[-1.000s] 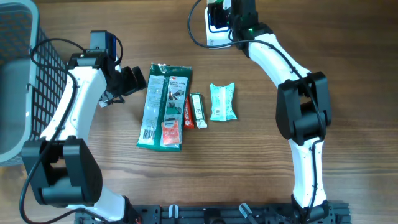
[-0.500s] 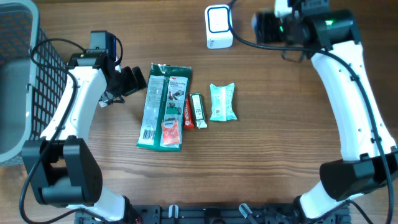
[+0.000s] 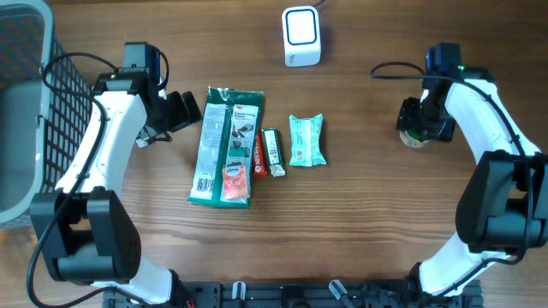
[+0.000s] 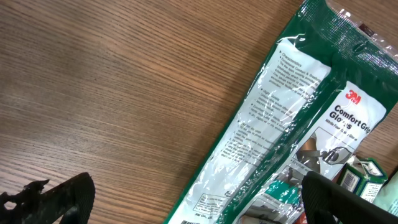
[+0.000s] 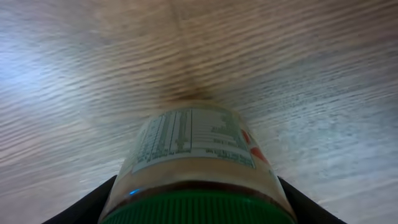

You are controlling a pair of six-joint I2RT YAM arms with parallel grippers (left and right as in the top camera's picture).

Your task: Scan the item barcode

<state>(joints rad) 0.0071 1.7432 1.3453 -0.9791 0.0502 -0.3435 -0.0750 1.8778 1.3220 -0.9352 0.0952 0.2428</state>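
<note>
Closest in, your right gripper (image 5: 193, 208) has its jaws clamped on the green-lidded jar (image 5: 193, 146). The printed label faces the wrist camera, a detail the overhead view loses under the arm. Your left gripper (image 4: 199, 202) hangs with jaws wide, holding nothing, just beside the green glove pack (image 4: 280, 118). Only overhead gives you the layout: the jar is out on the table's right side, well apart from the white scanner (image 3: 301, 36) at the far edge. The wire basket (image 3: 51, 94) sits far left, and I can't make out its contents.

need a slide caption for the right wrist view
Right gripper clamps a green-lidded jar near its lid, printed label facing the camera, wooden table beyond.
</note>
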